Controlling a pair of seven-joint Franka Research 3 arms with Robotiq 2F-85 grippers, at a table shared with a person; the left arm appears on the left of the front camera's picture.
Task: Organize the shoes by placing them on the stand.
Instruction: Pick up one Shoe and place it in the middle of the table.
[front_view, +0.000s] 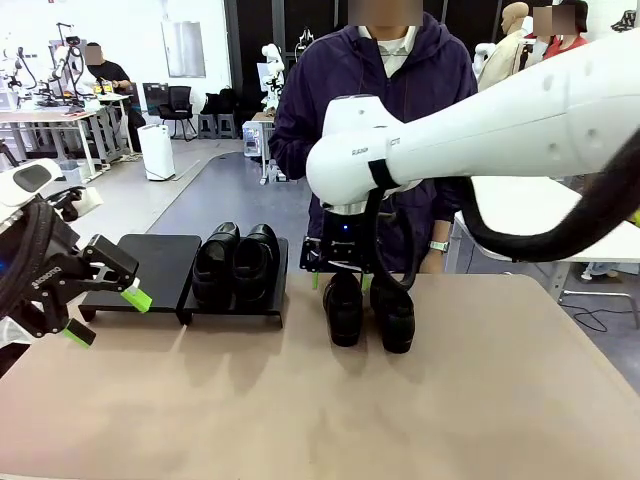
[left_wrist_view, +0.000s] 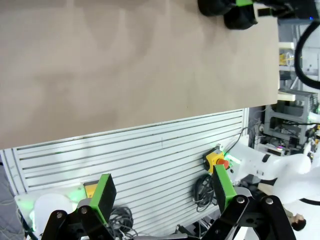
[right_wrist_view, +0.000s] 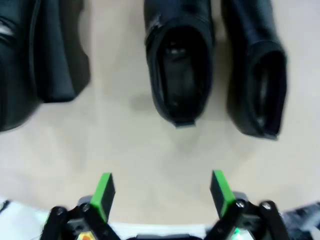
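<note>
Two glossy black shoes (front_view: 343, 308) (front_view: 393, 315) stand side by side on the table, toes away from me. My right gripper (front_view: 340, 283) hovers open just above their heel ends, touching neither. From the right wrist, both shoes (right_wrist_view: 177, 75) (right_wrist_view: 257, 75) lie beyond the open gripper (right_wrist_view: 162, 192), which holds nothing. The low black stand (front_view: 155, 262) sits at the far left. Its right panel carries another pair of shoes (front_view: 235, 262) and its left panel is bare. My left gripper (front_view: 108, 316) hangs open near the table's left front, short of the stand.
A person in a dark purple hoodie (front_view: 375, 90) stands at the far edge behind the shoes. In the left wrist view the gripper (left_wrist_view: 164, 192) looks over the table's edge (left_wrist_view: 150, 122) at a slatted base with a yellow stop button (left_wrist_view: 218, 160). The tan tabletop (front_view: 320, 400) spreads in front.
</note>
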